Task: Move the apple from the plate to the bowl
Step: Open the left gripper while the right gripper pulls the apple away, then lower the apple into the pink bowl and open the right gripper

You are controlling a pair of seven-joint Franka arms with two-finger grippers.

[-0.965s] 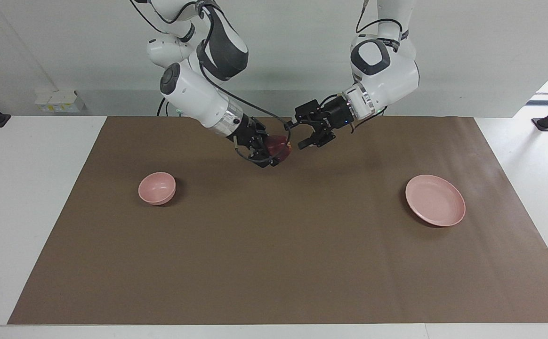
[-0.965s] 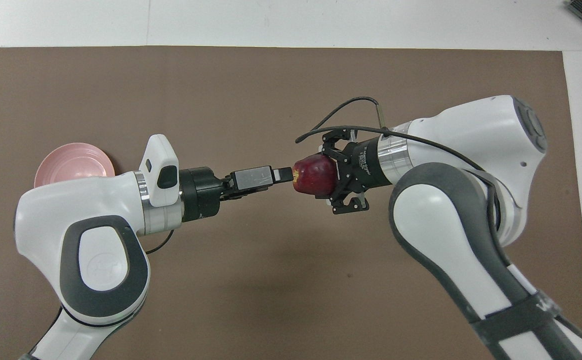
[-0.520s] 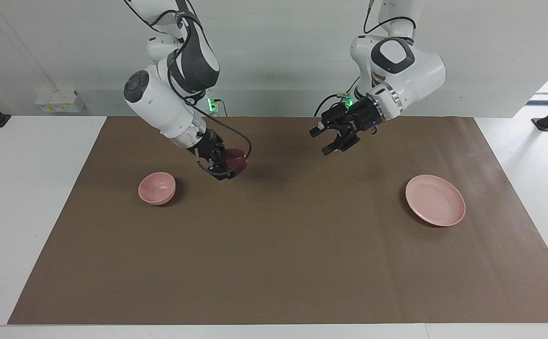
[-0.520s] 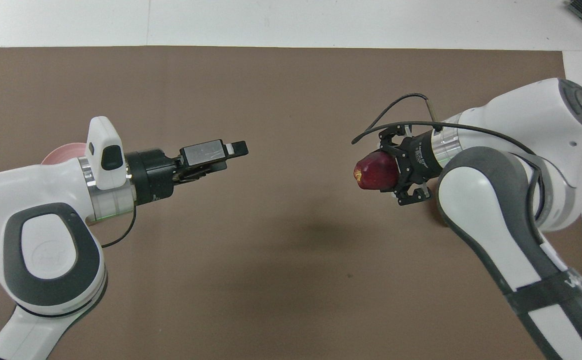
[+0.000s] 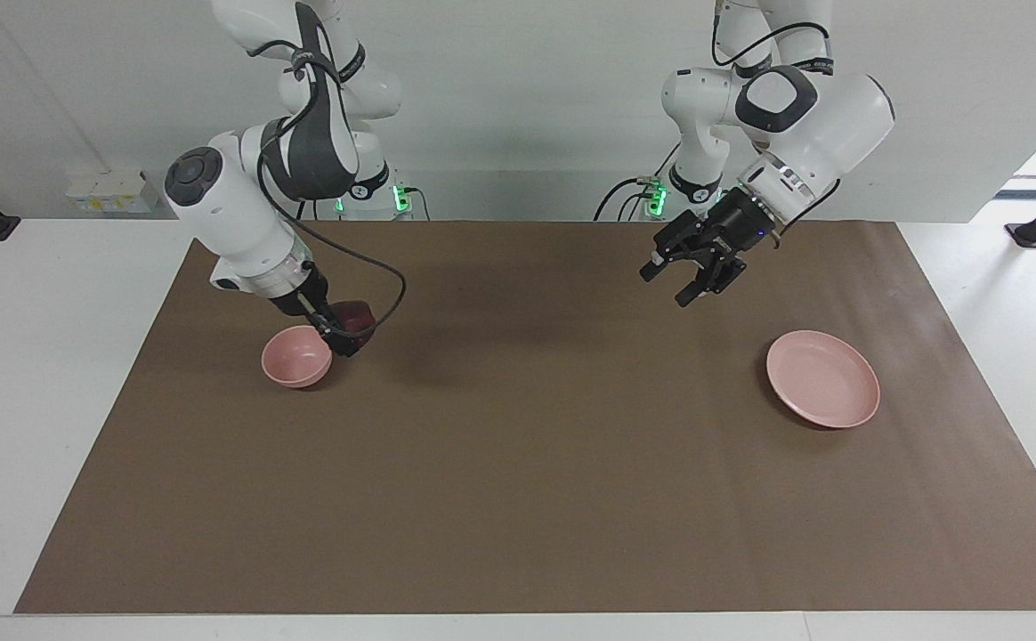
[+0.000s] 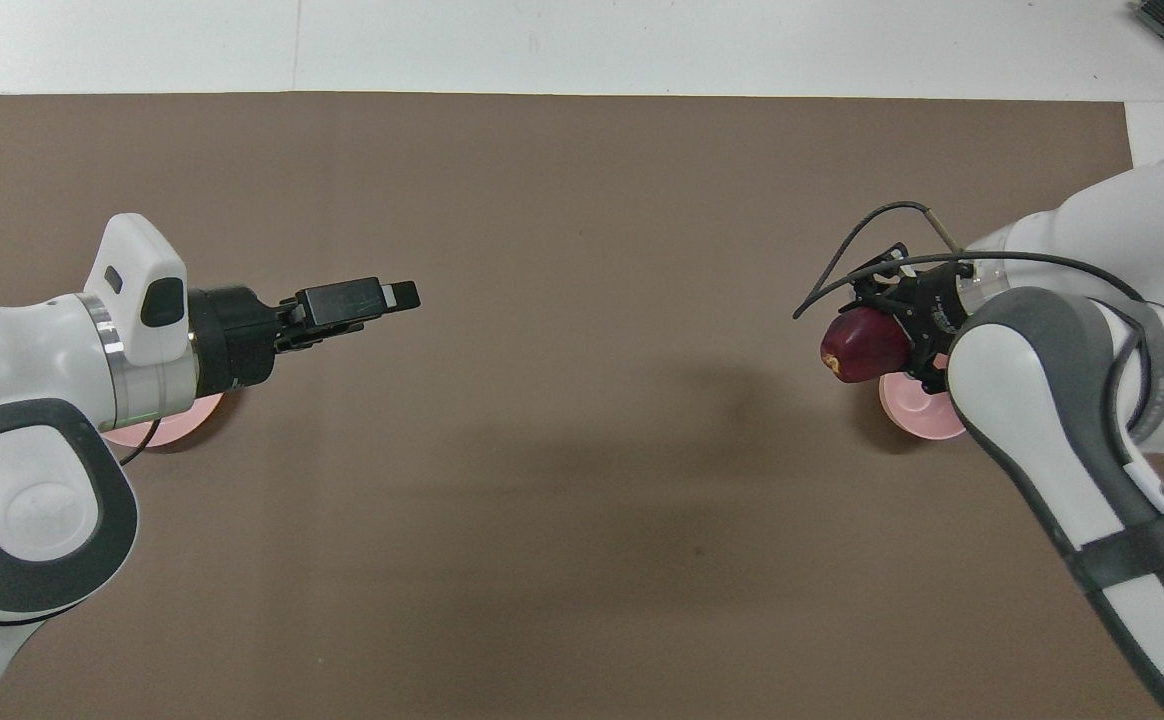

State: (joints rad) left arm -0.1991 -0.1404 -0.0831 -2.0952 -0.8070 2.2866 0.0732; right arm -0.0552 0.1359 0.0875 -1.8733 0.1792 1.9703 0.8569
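The dark red apple hangs in the air with my right gripper shut on it. It is over the brown mat, right at the rim of the small pink bowl, on the side toward the middle of the table. The right arm covers much of the bowl in the overhead view. My left gripper is open with nothing in it, raised over the mat. The flat pink plate lies bare at the left arm's end, mostly covered by the left arm from overhead.
A brown mat covers most of the white table. A black cable loops off the right wrist. Small white boxes sit by the wall, off the mat.
The two grippers have parted. My right gripper has carried the apple from the middle of the table to the bowl's rim. My left gripper, open, has drawn back toward the plate's end.
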